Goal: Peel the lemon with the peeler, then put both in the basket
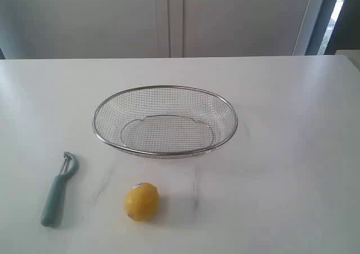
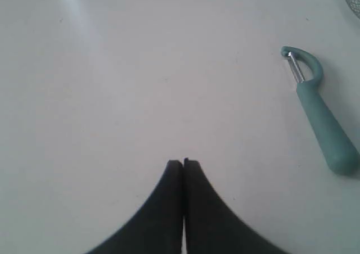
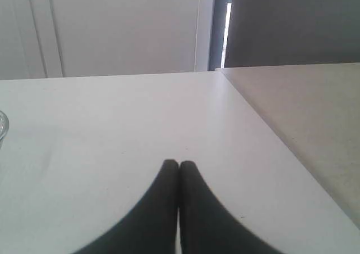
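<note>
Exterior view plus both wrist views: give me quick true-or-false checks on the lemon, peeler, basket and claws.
1. The lemon sits on the table, outside the basket. True.
2. The peeler lies in the basket. False: it lies on the table, left of the lemon in the exterior view.
3. The left claw grips the peeler. False: it is shut on nothing, and the peeler lies apart from it.
4. The right claw is shut. True.
5. The basket holds nothing. True.

A plain, kitchen-like indoor room: a white table (image 1: 292,153) carrying lemon (image 1: 141,202), peeler (image 1: 58,191) and basket (image 1: 165,152), pale cupboard doors (image 1: 112,18) behind the table.
</note>
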`<action>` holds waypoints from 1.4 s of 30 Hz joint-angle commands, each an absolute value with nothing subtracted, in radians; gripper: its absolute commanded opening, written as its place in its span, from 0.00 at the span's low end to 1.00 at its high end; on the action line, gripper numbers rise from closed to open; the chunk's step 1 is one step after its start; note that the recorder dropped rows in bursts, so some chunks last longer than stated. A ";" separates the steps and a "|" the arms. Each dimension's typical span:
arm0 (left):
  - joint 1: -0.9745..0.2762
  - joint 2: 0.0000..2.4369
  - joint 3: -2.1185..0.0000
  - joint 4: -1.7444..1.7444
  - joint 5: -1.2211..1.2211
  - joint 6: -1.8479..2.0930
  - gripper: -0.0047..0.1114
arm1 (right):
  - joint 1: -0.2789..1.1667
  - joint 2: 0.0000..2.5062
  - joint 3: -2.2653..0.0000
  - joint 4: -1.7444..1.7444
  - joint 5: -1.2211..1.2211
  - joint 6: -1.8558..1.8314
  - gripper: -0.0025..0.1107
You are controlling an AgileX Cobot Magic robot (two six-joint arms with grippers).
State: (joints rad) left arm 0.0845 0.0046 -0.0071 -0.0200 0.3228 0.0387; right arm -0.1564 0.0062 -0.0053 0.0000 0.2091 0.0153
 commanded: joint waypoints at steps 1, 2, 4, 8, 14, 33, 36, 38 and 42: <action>0.088 0.000 0.000 -0.031 0.333 0.032 0.04 | -0.160 0.000 0.000 0.000 0.206 0.012 0.02; 0.088 0.000 0.000 -0.031 0.333 0.032 0.04 | -0.160 0.000 0.000 0.000 0.206 0.012 0.02; 0.088 0.000 0.000 -0.031 0.333 0.032 0.04 | -0.160 0.000 0.000 0.000 0.206 0.012 0.02; 0.088 0.000 0.000 -0.031 0.333 0.032 0.04 | -0.160 0.000 0.000 0.000 0.206 0.012 0.02; 0.088 0.000 0.000 -0.031 0.333 0.032 0.04 | -0.160 0.000 0.000 0.000 0.201 0.012 0.02; 0.088 0.000 0.000 -0.031 0.333 0.032 0.04 | -0.160 0.000 0.000 0.000 0.007 0.012 0.02; 0.088 0.000 0.000 -0.031 0.333 0.032 0.04 | -0.160 0.000 0.000 0.000 -0.080 0.012 0.02; 0.088 0.000 0.000 -0.031 0.333 0.032 0.04 | -0.160 0.000 0.000 0.000 -0.125 0.012 0.02; 0.088 0.000 0.000 -0.031 0.333 0.032 0.04 | -0.160 0.000 0.000 0.000 -0.165 0.012 0.02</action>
